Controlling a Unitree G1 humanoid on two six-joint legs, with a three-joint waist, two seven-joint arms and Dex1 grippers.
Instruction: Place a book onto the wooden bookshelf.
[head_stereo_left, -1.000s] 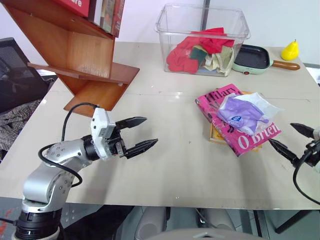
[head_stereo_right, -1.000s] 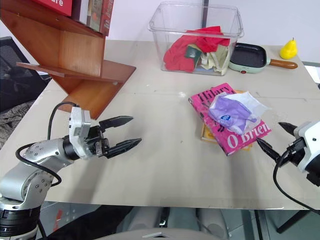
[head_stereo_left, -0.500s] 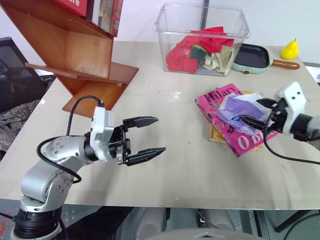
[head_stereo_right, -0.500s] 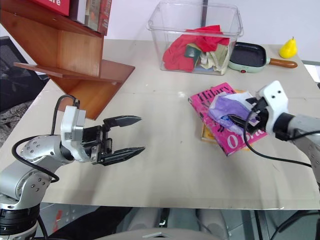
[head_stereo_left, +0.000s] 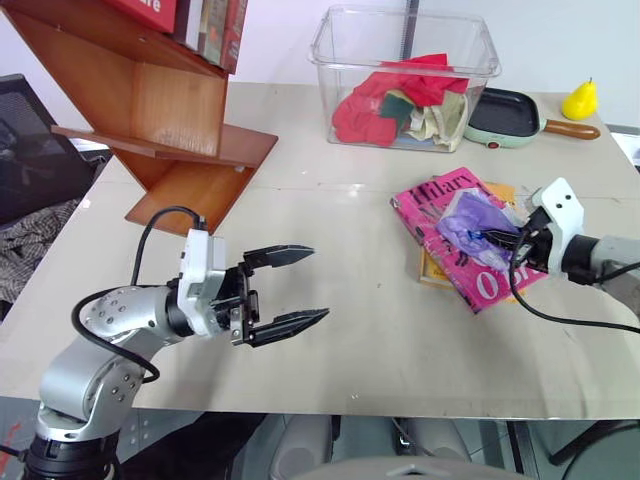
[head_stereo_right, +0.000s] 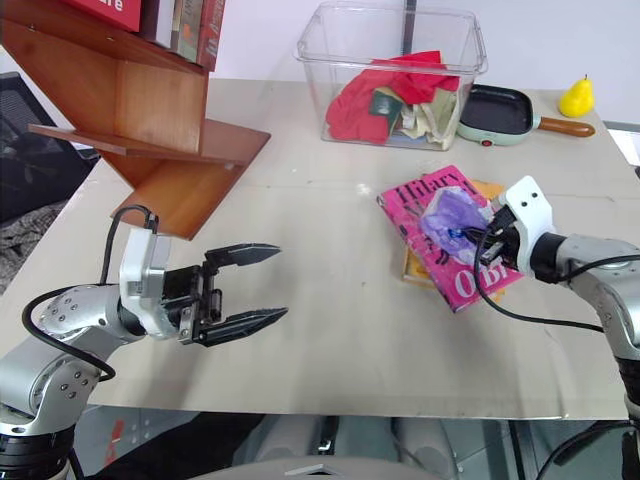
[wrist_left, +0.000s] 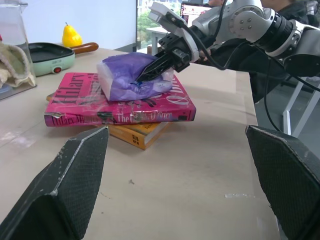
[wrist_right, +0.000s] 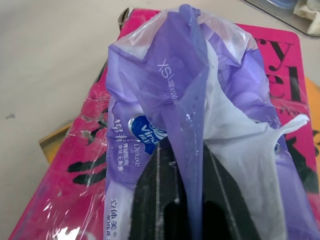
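At frame right, the right gripper (head_stereo_left: 500, 238) pinches a purple tissue pack (head_stereo_left: 472, 222) lying on the pink book (head_stereo_left: 447, 200); lower left, the left gripper (head_stereo_left: 300, 288) gapes wide.

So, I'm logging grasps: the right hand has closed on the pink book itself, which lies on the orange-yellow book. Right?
Not quite. The right hand has closed on the purple tissue pack lying on top of the pink book, not on the book itself; the left wrist view shows it. The pink book does lie on the orange-yellow book.
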